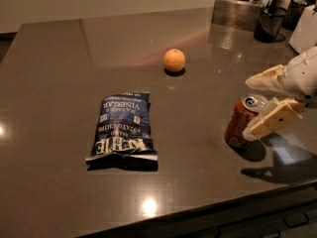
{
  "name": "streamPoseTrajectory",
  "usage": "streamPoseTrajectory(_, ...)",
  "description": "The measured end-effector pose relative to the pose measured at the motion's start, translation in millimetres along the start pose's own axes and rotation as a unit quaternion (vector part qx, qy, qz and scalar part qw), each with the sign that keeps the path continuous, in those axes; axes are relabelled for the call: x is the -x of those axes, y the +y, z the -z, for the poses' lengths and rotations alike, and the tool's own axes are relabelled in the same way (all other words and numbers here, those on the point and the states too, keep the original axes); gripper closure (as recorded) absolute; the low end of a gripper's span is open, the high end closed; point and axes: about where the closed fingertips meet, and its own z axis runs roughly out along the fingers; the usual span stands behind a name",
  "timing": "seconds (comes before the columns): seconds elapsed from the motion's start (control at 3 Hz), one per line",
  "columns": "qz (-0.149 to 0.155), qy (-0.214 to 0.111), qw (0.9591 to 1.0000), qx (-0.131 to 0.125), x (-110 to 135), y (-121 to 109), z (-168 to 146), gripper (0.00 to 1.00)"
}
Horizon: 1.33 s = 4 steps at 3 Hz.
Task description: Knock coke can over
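Note:
The coke can [241, 124], red-brown with a silver top, stands on the dark table [59, 83] near its right front edge. It looks upright or only slightly leaning. My gripper [250, 106] comes in from the right with its cream fingers spread open. The upper finger [267, 78] is just behind the can's top. The lower finger [273, 120] lies against the can's right side. Nothing is held.
A blue chip bag [124, 128] lies flat at the table's middle left. An orange [174, 60] sits further back. A metal box [237, 11], a dark cup [270, 24] and a white appliance [304, 31] stand at the back right. The table's front edge runs close below the can.

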Motion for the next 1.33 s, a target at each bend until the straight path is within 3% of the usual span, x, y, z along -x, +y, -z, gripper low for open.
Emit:
streamPoseTrajectory(0.67,-0.005,-0.016,0.9999,-0.004,-0.3,-2.6,1.9,0.65)
streamPoseTrajectory(1.0,-0.004,0.008,0.9999,-0.006,10.8,-11.3,14.7,0.88)
streamPoseTrajectory(1.33,-0.014,0.067,0.9976,0.006,24.5,-30.5,22.7,1.0)
